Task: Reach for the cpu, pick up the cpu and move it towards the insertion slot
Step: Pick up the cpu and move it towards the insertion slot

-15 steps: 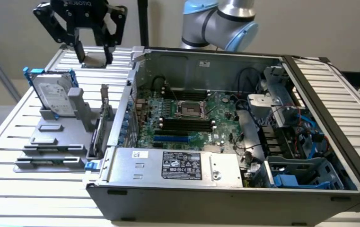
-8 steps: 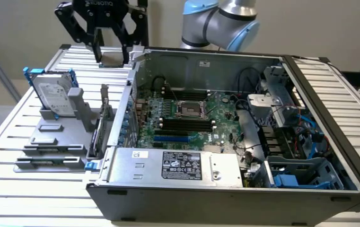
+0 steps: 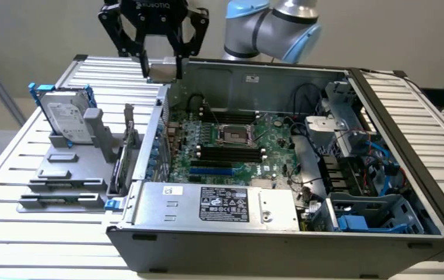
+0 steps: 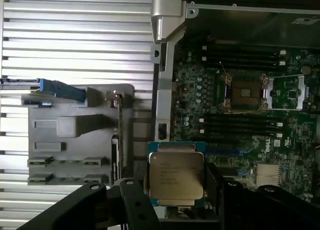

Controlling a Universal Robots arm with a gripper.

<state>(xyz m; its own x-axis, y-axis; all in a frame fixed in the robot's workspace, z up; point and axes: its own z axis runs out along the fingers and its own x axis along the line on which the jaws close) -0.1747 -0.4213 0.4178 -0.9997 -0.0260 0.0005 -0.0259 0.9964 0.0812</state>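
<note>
My gripper [image 3: 161, 67] hangs high above the back left corner of the open computer case [image 3: 284, 245], shut on the cpu [image 3: 163, 71], a small flat silver-grey square chip. In the wrist view the cpu [image 4: 176, 175] sits flat between the black fingers [image 4: 134, 200], its printed metal face in view. The insertion slot [image 3: 235, 135], a square socket with a shiny frame and dark centre, lies on the motherboard inside the case, lower and toward the exterior view's right of the gripper. The wrist view shows the insertion slot [image 4: 245, 92] well apart from the chip.
A grey holder block [image 3: 66, 169] with an upright silver hard drive [image 3: 66, 119] in a blue frame stands on the slatted table [image 3: 19, 192] at the exterior view's left. Black memory slots [image 3: 230, 153] flank the socket. A power supply [image 3: 214, 204] and cables [image 3: 362, 157] fill the case's near and right parts.
</note>
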